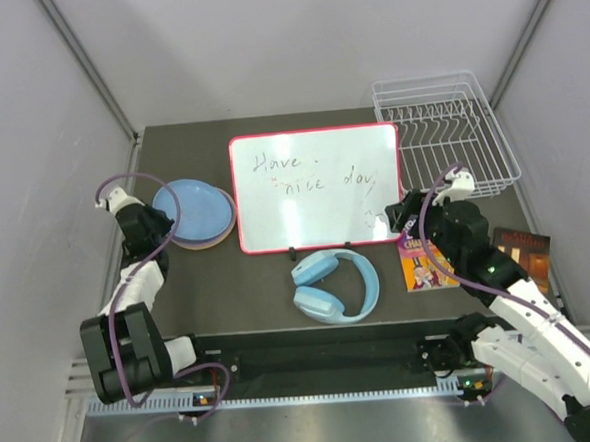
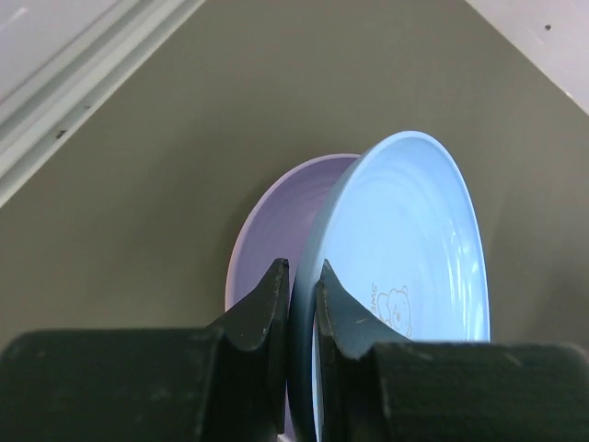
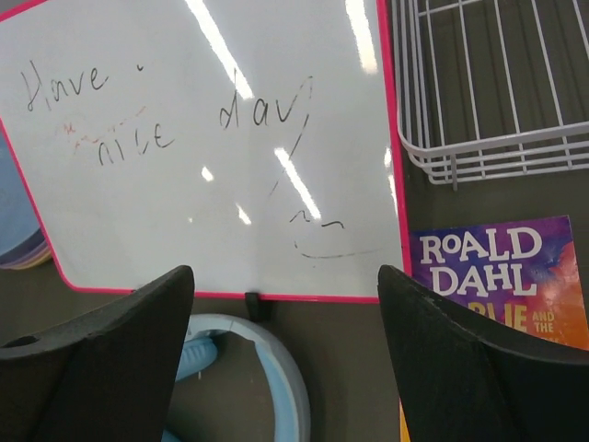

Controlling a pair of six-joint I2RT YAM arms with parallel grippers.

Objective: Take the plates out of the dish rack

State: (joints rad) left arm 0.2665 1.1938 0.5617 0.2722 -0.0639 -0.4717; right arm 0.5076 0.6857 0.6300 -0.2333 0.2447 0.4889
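The white wire dish rack [image 1: 448, 131] stands at the back right with no plates in it; its near corner [image 3: 497, 83] shows in the right wrist view. The plates lie in a stack at the left, with the light blue plate [image 1: 194, 209] on top. My left gripper [image 2: 302, 276] is shut on the rim of the light blue plate [image 2: 405, 230], which sits over the lilac plate [image 2: 276, 216]. In the top view the left gripper [image 1: 168, 222] is at the stack's left edge. My right gripper [image 3: 285, 285] hangs open and holds nothing, over the whiteboard's right edge.
A red-framed whiteboard [image 1: 316, 188] with writing lies in the middle. Light blue headphones [image 1: 336, 286] sit in front of it. A Roald Dahl book [image 3: 502, 276] lies right of the headphones, and another book [image 1: 525, 250] lies near the right edge. Grey walls close in both sides.
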